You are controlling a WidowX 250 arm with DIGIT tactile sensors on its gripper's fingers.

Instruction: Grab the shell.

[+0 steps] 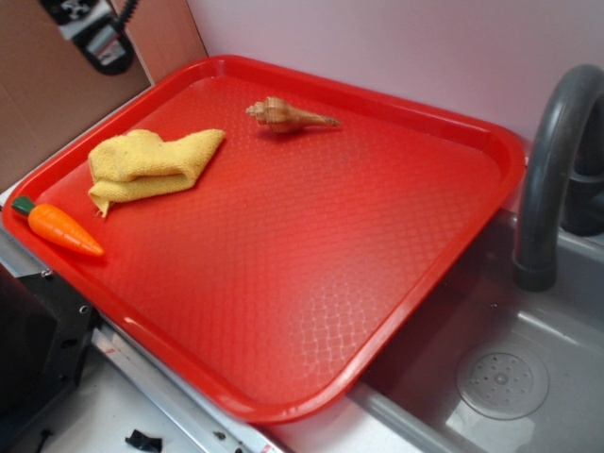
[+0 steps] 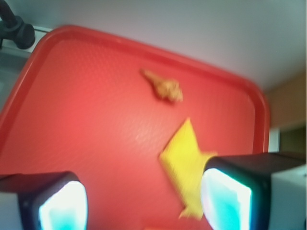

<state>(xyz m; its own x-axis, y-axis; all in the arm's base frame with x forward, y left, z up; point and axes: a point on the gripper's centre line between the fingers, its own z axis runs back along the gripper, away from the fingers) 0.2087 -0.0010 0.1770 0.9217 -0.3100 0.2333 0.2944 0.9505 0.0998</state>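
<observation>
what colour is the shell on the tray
Tan-brown with ridged whorls; the shell shows best in the exterior view.

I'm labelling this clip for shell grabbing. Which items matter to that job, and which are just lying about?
Part of the job:
- shell
- gripper, open, with nothing between its fingers

Just lying about:
- yellow cloth
- toy carrot
- red tray
- faucet

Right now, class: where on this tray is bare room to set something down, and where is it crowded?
Free: the tray's whole middle and sink-side half. Crowded: the far-left part, with the shell, cloth and carrot.
</observation>
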